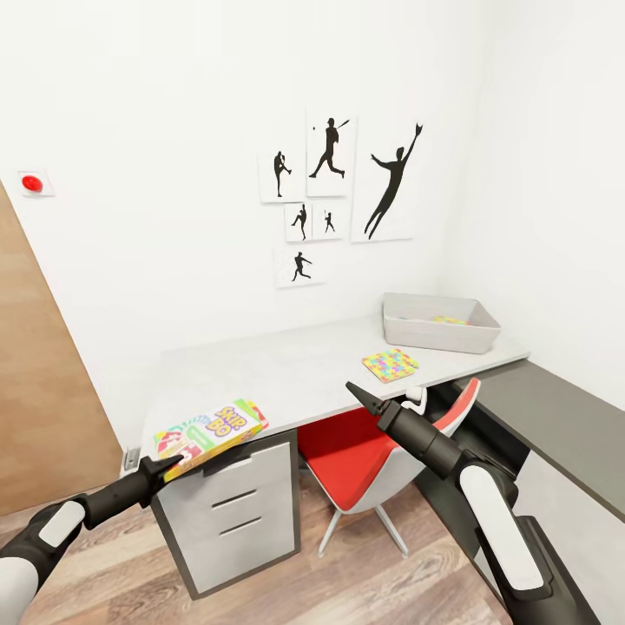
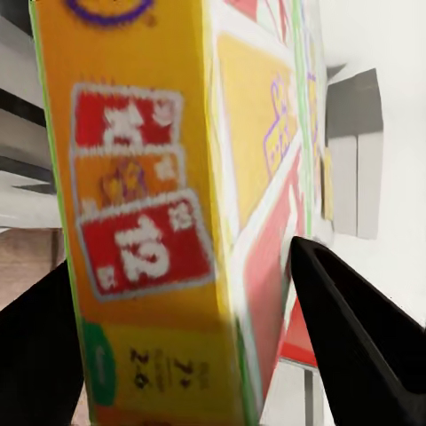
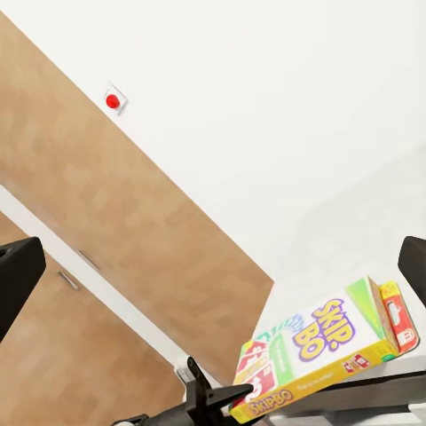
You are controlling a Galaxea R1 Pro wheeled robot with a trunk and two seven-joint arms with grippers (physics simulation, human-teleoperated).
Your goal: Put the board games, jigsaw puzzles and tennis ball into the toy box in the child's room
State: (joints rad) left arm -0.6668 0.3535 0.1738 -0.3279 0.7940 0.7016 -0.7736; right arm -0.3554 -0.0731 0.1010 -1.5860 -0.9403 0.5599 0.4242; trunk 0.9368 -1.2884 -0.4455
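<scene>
Head view, left end effector (image 1: 171,466) gripping Skip-Bo box (image 1: 214,433) above table (image 1: 286,369)

- A red-seated chair (image 1: 351,456) sits tucked under the desk.
- A wooden door (image 1: 39,382) stands at left.
- A red wall button (image 1: 32,183) sits above it.
- Baseball silhouette pictures (image 1: 334,195) hang on the wall.

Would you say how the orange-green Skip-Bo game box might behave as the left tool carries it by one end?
The orange-green Skip-Bo game box looks stiff and unsagging, so probably rigid. Held near one end by the left tool, it may pivot. Its glossy faces could slip.
</scene>
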